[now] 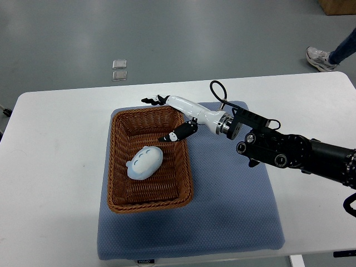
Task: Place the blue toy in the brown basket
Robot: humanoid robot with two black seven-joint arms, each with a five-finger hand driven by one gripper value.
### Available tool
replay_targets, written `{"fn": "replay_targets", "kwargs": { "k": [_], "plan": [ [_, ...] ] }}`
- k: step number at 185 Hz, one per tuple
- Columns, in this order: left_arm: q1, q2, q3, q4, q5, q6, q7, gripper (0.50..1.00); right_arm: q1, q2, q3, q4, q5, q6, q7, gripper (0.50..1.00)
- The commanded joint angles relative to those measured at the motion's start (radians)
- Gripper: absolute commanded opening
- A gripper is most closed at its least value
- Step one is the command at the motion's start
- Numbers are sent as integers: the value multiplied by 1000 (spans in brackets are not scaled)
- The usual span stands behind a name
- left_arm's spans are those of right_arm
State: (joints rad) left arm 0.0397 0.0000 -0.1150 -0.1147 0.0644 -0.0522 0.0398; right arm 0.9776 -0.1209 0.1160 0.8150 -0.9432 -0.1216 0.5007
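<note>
Top view: your toy (144, 162) lies inside the basket (118, 167), on its floor, slightly left of centre, clear of the walls. By the look of it, placement is done.

Right hand (177, 115) comes in from the right edge and hangs over the basket's far right corner. Fingers (151, 100) are spread past the far rim, thumb pointing down into the basket; they hold nothing and sit well apart from the toy. That reads as a release pose, not a grasp.

Basket sits on the blue mat (233, 211), which lies on the white surface (50, 167); the mat likely stops it sliding.

Left arm is out of view.

A person's shoe (320, 58) shows top right, well away from the work.
</note>
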Motion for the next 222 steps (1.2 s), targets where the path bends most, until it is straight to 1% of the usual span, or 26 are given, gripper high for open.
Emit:
{"fn": "replay_targets", "kwargs": {
  "k": [1, 8, 15, 21, 34, 47, 52, 65, 94, 111, 123, 144, 167, 195, 222],
  "plan": [
    [0, 0, 0, 0, 0, 0, 0, 1000, -4, -25, 94, 1, 103, 143, -8, 901],
    [0, 0, 0, 0, 0, 0, 0, 1000, -7, -34, 131, 0, 121, 183, -10, 901],
    [0, 0, 0, 0, 0, 0, 0, 1000, -20, -40, 177, -4, 142, 229, -25, 901],
    [0, 0, 0, 0, 0, 0, 0, 1000, -27, -42, 200, -7, 156, 249, -37, 901],
    [-1, 0, 0, 1, 0, 0, 0, 1000, -42, -45, 266, -22, 211, 321, -113, 901],
    [0, 0, 0, 0, 0, 0, 0, 1000, -59, -60, 297, -42, 265, 367, -159, 903],
    [0, 0, 0, 0, 0, 0, 0, 1000, -68, -68, 304, -51, 293, 385, -177, 913],
    [0, 0, 0, 0, 0, 0, 0, 1000, -86, -78, 312, -68, 353, 412, -202, 913],
    [0, 0, 0, 0, 0, 0, 0, 1000, -114, -80, 312, -99, 472, 416, -226, 915],
    [0, 0, 0, 0, 0, 0, 0, 1000, -126, -85, 313, -148, 546, 418, -275, 915],
    [0, 0, 0, 1, 0, 0, 0, 1000, -132, -86, 313, -171, 612, 421, -298, 915],
    [0, 0, 0, 1, 0, 0, 0, 1000, -134, -91, 313, -185, 682, 428, -300, 917],
    [0, 0, 0, 0, 0, 0, 0, 1000, -140, -120, 346, -185, 748, 464, -301, 919],
    [0, 0, 0, 1, 0, 0, 0, 1000, -166, -115, 427, -186, 790, 445, -300, 919],
    [-1, 0, 0, 0, 0, 0, 0, 1000, -178, -103, 435, -186, 790, 453, -295, 919]
  ]
}}
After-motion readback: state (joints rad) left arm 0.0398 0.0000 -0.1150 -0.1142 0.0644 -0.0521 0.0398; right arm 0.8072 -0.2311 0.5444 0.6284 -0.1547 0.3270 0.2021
